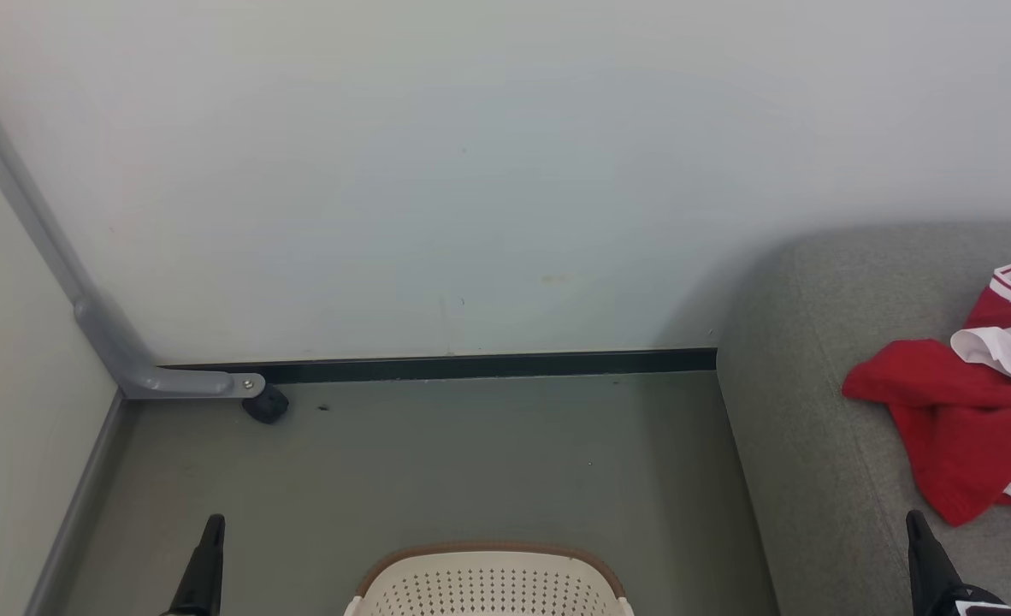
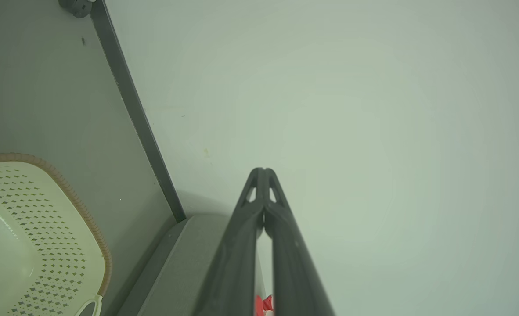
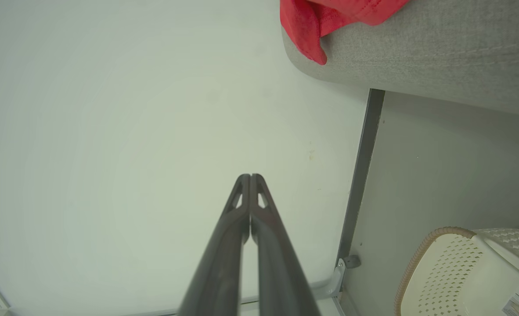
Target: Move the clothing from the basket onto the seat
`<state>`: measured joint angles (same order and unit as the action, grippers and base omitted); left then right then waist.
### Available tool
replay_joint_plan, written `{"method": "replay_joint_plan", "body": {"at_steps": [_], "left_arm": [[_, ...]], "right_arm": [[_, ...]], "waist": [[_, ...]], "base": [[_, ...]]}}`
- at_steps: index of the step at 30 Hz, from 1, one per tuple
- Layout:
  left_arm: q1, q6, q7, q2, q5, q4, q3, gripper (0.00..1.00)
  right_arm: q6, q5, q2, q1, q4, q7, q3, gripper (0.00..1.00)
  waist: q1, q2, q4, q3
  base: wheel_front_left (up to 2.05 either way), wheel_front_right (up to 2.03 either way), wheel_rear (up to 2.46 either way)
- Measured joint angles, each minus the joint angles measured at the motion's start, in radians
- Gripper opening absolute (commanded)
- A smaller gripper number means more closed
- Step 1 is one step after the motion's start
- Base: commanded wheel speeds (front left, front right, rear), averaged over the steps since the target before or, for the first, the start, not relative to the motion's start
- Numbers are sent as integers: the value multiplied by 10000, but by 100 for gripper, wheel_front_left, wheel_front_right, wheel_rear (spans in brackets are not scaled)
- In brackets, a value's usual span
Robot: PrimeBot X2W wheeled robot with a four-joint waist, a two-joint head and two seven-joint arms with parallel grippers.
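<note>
We note that the left gripper [image 2: 263, 172] and the right gripper [image 3: 250, 177] each have their two long dark fingers pressed together tip to tip, gripping nothing, and both point toward the pale wall [image 1: 505, 171]. The clothing [image 1: 954, 428], red with white striped trim, lies crumpled on the grey seat [image 1: 805, 359] at our right. The basket [image 1: 488, 586], cream-white with perforated walls and a brown rim, stands on the floor [image 1: 471, 453] between the two grippers, near the seat.
</note>
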<state>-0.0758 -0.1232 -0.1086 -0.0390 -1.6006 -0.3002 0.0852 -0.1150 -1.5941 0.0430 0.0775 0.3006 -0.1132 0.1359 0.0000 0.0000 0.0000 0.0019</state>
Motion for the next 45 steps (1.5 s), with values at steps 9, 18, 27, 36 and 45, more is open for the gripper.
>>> {"method": "replay_joint_plan", "body": {"at_steps": [9, 18, 27, 36, 45], "left_arm": [[0, 0, 0, 0, 0, 0, 0, 0], [0, 0, 0, 0, 0, 0, 0, 0], [0, 0, 0, 2, 0, 0, 0, 0], [0, 0, 0, 2, 0, 2, 0, 0], [0, 0, 0, 2, 0, 2, 0, 0]], "right_arm": [[0, 0, 0, 0, 0, 0, 0, 0], [0, 0, 0, 0, 0, 0, 0, 0], [0, 0, 0, 0, 0, 0, 0, 0], [0, 0, 0, 0, -2, 0, 0, 0], [-10, 0, 0, 0, -2, 0, 0, 0]], "waist": [[0, 0, 0, 0], [0, 0, 0, 0], [0, 0, 0, 1], [0, 0, 0, 1], [0, 0, 0, 1]], "base": [[0, 0, 0], [0, 0, 0], [0, 0, 0], [0, 0, 0], [0, 0, 0]]}}
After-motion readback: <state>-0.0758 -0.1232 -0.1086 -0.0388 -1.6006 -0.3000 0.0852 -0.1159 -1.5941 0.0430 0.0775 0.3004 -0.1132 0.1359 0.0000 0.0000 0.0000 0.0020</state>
